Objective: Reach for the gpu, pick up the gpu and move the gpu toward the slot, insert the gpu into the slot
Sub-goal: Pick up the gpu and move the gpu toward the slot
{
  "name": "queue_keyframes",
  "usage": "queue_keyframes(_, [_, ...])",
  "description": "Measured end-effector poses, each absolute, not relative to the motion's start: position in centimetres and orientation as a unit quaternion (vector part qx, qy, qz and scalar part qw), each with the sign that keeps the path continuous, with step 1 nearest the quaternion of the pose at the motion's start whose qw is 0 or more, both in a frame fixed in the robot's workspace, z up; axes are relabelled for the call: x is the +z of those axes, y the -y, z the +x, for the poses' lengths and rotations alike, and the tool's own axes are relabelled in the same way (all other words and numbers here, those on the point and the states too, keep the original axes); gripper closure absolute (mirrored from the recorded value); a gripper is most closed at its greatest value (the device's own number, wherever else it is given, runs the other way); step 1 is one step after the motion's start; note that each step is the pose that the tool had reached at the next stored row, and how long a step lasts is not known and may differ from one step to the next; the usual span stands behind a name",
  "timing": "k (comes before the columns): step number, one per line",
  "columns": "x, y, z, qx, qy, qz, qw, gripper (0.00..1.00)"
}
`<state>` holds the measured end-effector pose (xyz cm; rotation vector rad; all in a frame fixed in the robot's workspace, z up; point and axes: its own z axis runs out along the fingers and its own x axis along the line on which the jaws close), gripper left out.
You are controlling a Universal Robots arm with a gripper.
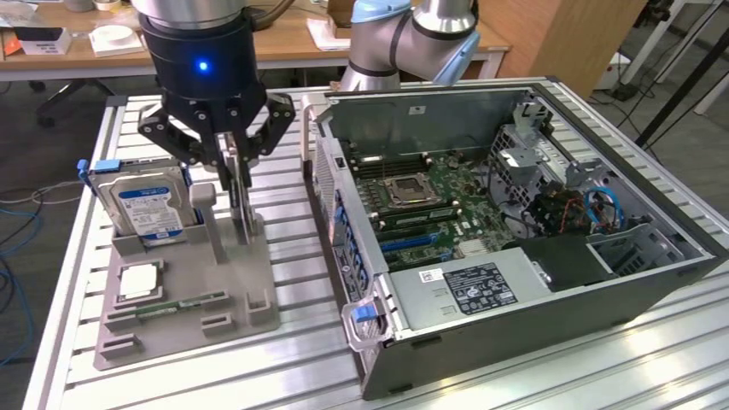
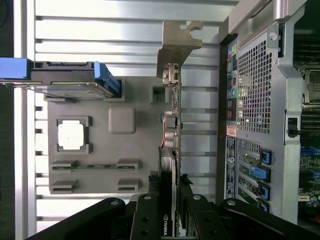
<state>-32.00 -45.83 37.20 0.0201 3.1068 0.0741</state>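
gpu (image 2: 173, 120): dark matt circuit board; end bracket bare silver metal, dull sheen
hand (image 1: 236, 162): black, smooth, satin finish
holder tray (image 1: 217, 290): grey plastic, matt
hard drive (image 1: 142, 205): silver metal body, glossy blue-white label, blue plastic rails
computer case (image 1: 547, 299): dark grey painted metal, matt; rear panel bare perforated sheet metal
surface (image 1: 569, 367): ribbed aluminium, brushed, light-reflecting

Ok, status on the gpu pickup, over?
Gripper shut on the gpu, card upright at the grey holder. Hard drive alongside, not touching. Open case on the exterior view's right.
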Motion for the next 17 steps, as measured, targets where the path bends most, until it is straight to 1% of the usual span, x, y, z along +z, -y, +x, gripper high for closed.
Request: queue_keyframes(17, [37.74,45.83,-32.00,0.024,-1.000,0.006,0.017,0.74])
